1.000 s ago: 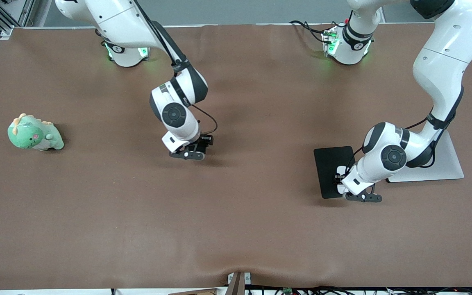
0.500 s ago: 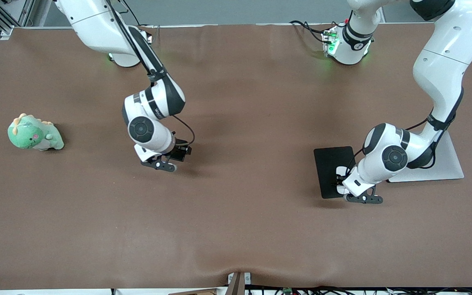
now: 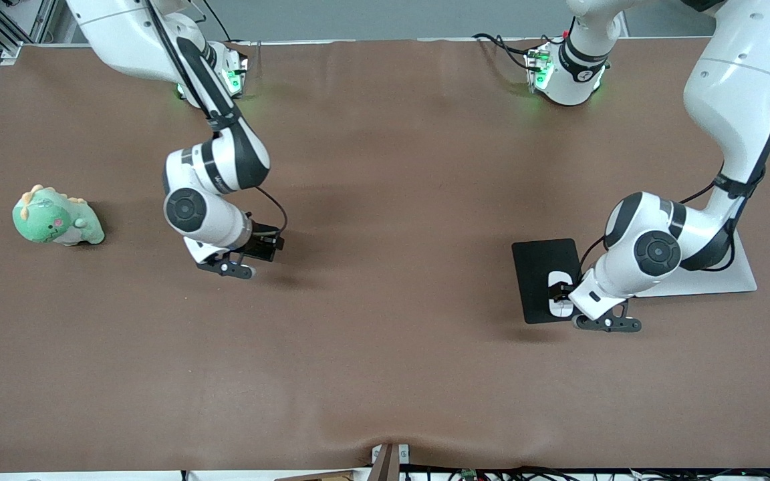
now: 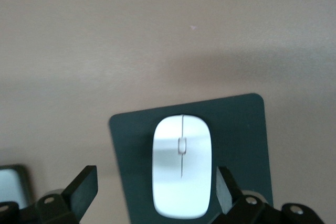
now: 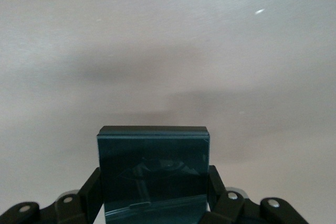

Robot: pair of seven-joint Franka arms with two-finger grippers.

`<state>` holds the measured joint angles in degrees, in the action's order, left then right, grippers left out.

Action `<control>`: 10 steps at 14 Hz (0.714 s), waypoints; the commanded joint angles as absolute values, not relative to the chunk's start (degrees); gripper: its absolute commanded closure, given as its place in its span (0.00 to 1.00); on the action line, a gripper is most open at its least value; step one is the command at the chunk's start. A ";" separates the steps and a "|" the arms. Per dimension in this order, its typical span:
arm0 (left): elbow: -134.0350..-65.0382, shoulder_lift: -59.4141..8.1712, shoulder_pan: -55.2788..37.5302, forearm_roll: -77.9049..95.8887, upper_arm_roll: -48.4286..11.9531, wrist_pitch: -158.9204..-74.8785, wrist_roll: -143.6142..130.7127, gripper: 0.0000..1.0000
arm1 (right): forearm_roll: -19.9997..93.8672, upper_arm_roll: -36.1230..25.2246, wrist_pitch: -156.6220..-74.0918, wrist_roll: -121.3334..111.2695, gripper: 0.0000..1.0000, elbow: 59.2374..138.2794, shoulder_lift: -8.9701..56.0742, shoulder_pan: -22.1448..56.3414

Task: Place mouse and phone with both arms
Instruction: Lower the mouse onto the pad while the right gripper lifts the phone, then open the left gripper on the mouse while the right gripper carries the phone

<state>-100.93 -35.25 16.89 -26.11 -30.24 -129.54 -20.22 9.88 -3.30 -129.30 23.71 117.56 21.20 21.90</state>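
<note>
Lower right of the front view: left end effector (image 3: 564, 298) released, straddling the glossy white oval mouse (image 3: 560, 299) resting on the flat black pad (image 3: 539, 267); mid-left, right end effector (image 5: 155, 192) clenches the black slab phone (image 5: 153, 174) above bare table (image 3: 385, 347)

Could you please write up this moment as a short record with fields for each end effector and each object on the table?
left end effector: open, fingers on either side of the mouse, not gripping it
right end effector: shut on the phone, carried above bare table
mouse: white, lying on the mouse pad
phone: black slab, held about flat between the fingers
mouse pad: flat, black, toward the left arm's end of the table
white board: flat, beside the mouse pad
dinosaur toy: green plush, toward the right arm's end
</note>
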 commanded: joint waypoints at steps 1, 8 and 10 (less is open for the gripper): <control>-101.08 -31.30 17.67 -26.54 -31.11 -124.82 -19.60 0.00 | 9.93 -2.46 -129.20 18.73 1.00 123.47 15.48 17.50; -95.99 -28.92 18.63 -24.61 -31.90 -112.69 -14.59 0.00 | 9.05 -4.66 -129.46 7.66 1.00 128.49 12.31 10.65; -95.71 -27.17 18.63 -24.52 -31.99 -108.83 -14.07 0.00 | 8.88 -4.83 -129.55 5.46 1.00 129.37 12.04 9.06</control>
